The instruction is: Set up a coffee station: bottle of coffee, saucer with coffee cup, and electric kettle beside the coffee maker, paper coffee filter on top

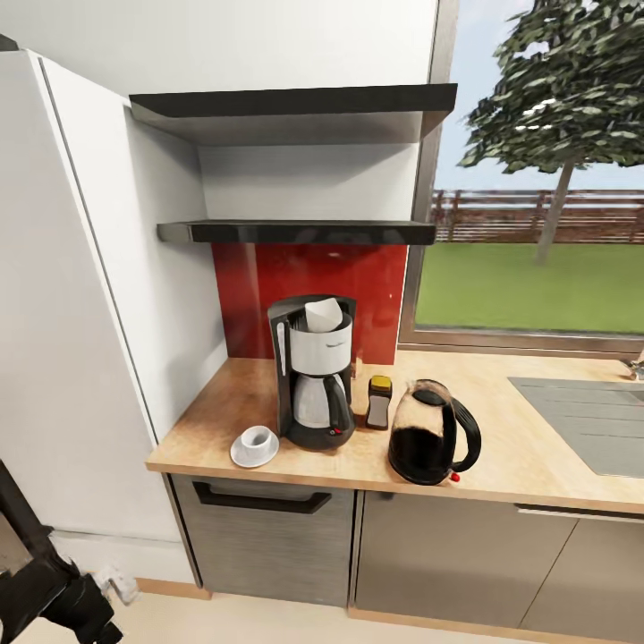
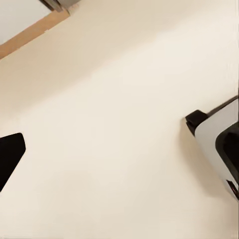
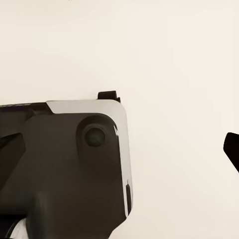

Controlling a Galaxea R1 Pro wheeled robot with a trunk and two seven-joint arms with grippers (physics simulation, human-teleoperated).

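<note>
You are looking at the counter (image 1: 501,465) where the coffee maker (image 1: 313,371) is standing with the paper filter (image 1: 323,312) sitting on its top, the cup (image 1: 259,440) is resting on the saucer (image 1: 243,454) just beside it toward your left, the coffee bottle (image 1: 379,402) is standing just beside it on the other side, and the kettle (image 1: 431,434) is sitting near the bottle at the counter's front edge. Your left arm (image 1: 45,572) is hanging low over the floor (image 2: 114,149), well apart from the counter, and both wrist cameras are pointing down at that pale floor and the robot's base (image 3: 69,164). You can tell from these views that both claws are released, since a dark fingertip is showing out at the edge of each.
</note>
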